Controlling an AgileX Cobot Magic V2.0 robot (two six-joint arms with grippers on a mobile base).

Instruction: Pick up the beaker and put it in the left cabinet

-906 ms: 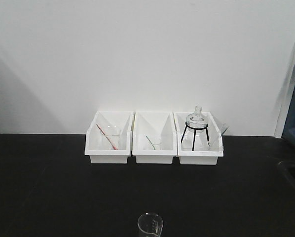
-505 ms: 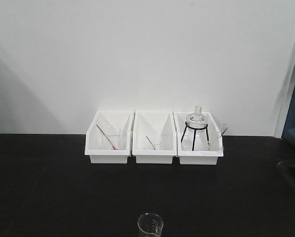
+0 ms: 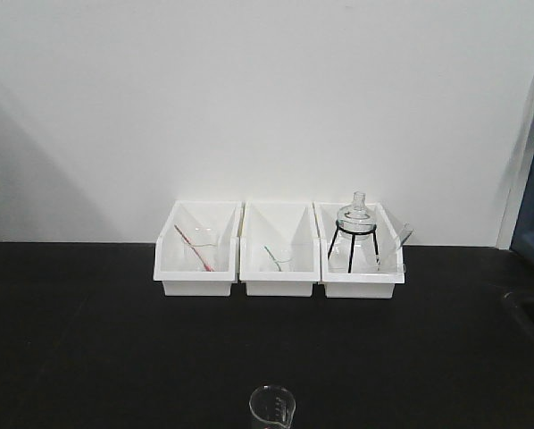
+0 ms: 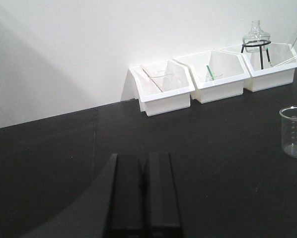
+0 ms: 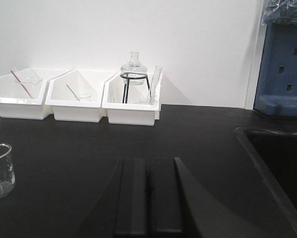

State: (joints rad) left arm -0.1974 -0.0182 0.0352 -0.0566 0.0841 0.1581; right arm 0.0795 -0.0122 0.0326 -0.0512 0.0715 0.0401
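Note:
The beaker [image 3: 272, 407], small, clear and graduated, stands upright on the black counter at the bottom edge of the front view. It also shows at the right edge of the left wrist view [image 4: 294, 131] and at the left edge of the right wrist view [image 5: 0, 171]. My left gripper [image 4: 143, 156] is shut and empty, low over the counter, well left of the beaker. My right gripper [image 5: 149, 161] is shut and empty, well right of the beaker. The left cabinet is the left white bin at the wall.
Three white bins stand in a row at the wall: left [image 3: 196, 262], middle [image 3: 279, 262], right [image 3: 361, 265]. The right bin holds a round flask on a black wire stand [image 3: 353, 228]. A sink recess [image 5: 282, 163] lies at the right. A blue object [image 5: 282, 64] stands beyond it.

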